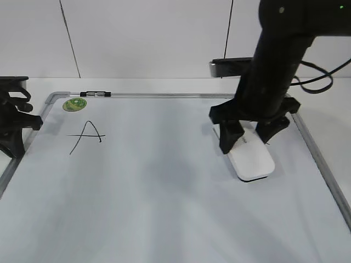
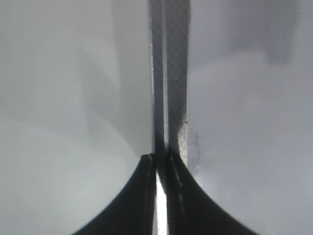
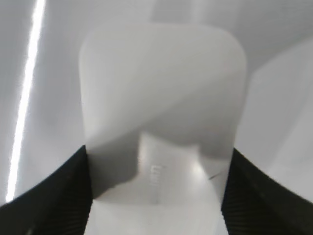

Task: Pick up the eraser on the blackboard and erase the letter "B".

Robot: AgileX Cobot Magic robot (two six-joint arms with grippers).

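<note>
A white eraser lies on the whiteboard at its right side. My right gripper stands over its far end, one finger on each side, shut on it. In the right wrist view the eraser fills the space between the two black fingers, which touch its sides. A hand-drawn letter "A" is at the upper left of the board. No letter "B" shows; the board under the eraser and arm is hidden. My left gripper is shut and empty at the board's left edge.
A green round magnet and a marker sit at the board's top left. The metal frame runs under the left gripper. My dark right arm reaches over the board at the right.
</note>
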